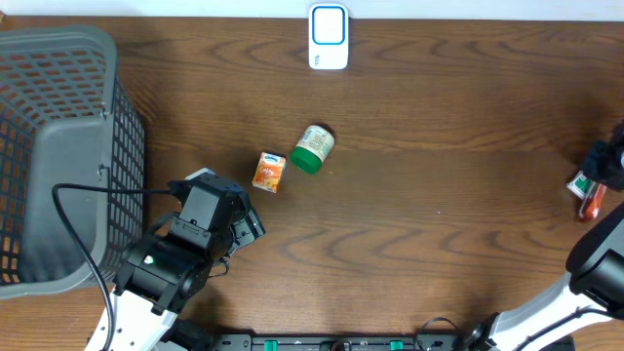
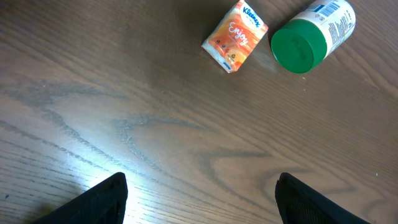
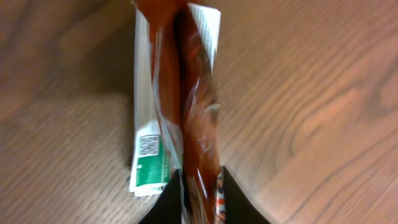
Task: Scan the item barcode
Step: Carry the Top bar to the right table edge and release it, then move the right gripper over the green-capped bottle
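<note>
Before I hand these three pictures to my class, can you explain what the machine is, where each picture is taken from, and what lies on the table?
Two robot arms work at a wooden table. One picture looks down from above; the other two come from cameras on each wrist. On the table lie a small orange tissue pack, a green-capped bottle, a white scanner and a grey basket. The left claw hangs open over bare wood. The right claw has a red and white packet between its fingers, though how firmly is unclear.
</note>
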